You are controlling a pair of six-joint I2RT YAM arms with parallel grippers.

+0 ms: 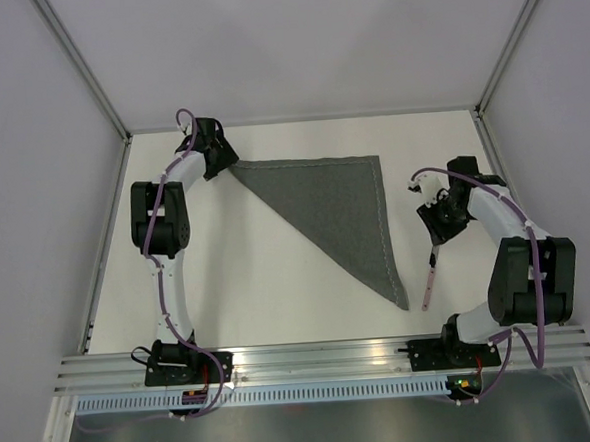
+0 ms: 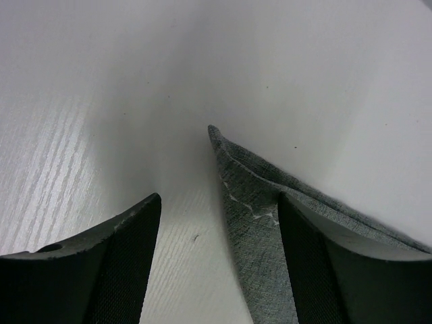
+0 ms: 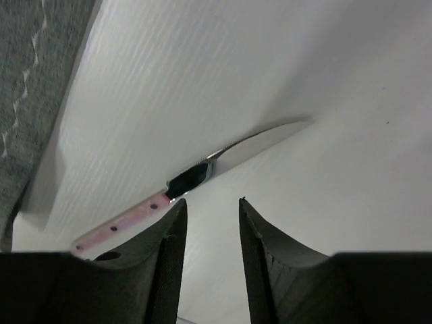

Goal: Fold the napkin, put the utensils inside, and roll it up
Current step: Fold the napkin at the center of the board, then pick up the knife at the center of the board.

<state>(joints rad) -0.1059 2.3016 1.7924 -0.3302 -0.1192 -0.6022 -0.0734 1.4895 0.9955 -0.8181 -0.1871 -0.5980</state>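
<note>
Left gripper (image 2: 218, 197) spread wide, 2 ribbed black fingers (image 2: 101, 270) over the pointed far-left corner of the dark grey woven napkin (image 1: 339, 208), a flat triangle mid-table, right gripper (image 3: 212, 202) narrowly parted, empty, close by 1 pink-handled, serrated knife (image 3: 202, 172) lying right of the napkin, white table (image 1: 279, 292).

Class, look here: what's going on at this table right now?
The napkin lies folded into a triangle on the table. The left gripper sits at its far left corner, jaws open. The right gripper hovers close by the knife, which lies to the napkin's right. Its jaws are open and not gripping it.
</note>
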